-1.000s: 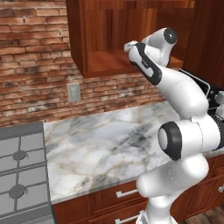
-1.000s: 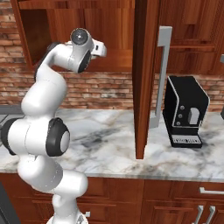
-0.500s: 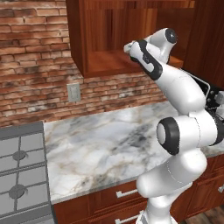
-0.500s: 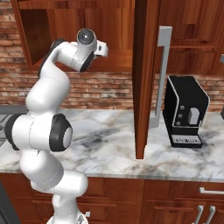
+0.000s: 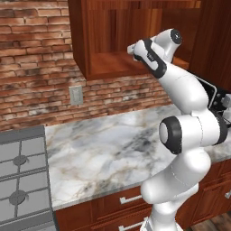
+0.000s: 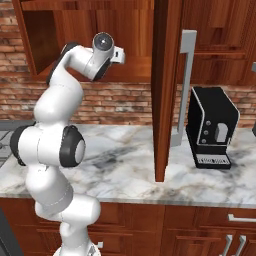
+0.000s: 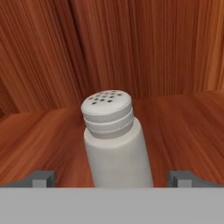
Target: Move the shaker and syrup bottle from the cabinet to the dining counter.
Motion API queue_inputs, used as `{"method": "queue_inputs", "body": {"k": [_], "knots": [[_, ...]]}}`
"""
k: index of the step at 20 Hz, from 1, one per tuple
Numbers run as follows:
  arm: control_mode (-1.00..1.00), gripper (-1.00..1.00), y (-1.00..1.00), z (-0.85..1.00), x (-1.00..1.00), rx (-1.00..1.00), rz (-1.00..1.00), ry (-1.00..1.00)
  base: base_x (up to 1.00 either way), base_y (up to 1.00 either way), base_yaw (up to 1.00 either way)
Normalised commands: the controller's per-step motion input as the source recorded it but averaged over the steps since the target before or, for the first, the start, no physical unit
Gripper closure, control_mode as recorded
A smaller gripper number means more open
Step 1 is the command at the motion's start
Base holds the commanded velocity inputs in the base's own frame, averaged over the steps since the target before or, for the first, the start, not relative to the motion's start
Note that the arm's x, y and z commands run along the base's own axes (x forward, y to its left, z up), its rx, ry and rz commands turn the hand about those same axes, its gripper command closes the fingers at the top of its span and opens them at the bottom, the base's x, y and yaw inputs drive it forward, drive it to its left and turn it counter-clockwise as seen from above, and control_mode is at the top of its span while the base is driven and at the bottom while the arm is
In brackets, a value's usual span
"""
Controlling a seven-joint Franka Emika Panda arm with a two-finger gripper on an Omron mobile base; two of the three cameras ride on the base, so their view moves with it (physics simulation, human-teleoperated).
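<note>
The shaker (image 7: 114, 144), a small white cylinder with a perforated top, stands upright on the wooden shelf of the cabinet (image 5: 106, 45). My gripper (image 7: 111, 179) is open. One fingertip (image 7: 41, 178) is on each side of the shaker's lower body, and neither touches it. In the base views the hand (image 6: 119, 54) reaches into the open cabinet at shelf height. The cabinet door (image 6: 167, 90) stands swung out, its long silver handle (image 6: 183, 85) facing right. The syrup bottle and the dining counter are out of view.
A black coffee machine (image 6: 212, 127) stands on the marble kitchen countertop (image 5: 103, 149) to the right of the open door. A stove (image 5: 20, 180) lies at the left end. The brick wall behind carries an outlet (image 5: 76, 94). Wood drawers run under the countertop.
The arm has pushed the hand a little deeper into the cabinet. The jaws have stayed open.
</note>
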Motion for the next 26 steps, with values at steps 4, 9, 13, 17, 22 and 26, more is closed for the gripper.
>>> {"method": "queue_inputs", "body": {"k": [4,9,13,17,22,26], "knots": [[-1.0,-1.0,0.0,-0.02,0.1,0.0,0.04,0.0,0.0,0.0,0.0],[-1.0,-1.0,0.0,-0.07,0.13,0.0,0.02,0.0,0.0,0.0,0.0],[-1.0,-1.0,0.01,-0.09,0.19,0.0,0.0,0.01,0.0,0.0,0.0],[-1.0,-1.0,0.02,-0.06,0.16,0.0,0.0,0.0,0.0,0.0,0.0],[-1.0,1.0,0.08,-0.03,0.08,-0.01,0.0,0.0,0.0,0.0,0.0],[-1.0,1.0,0.07,-0.02,-0.04,-0.01,0.01,0.0,0.0,0.0,0.0]]}}
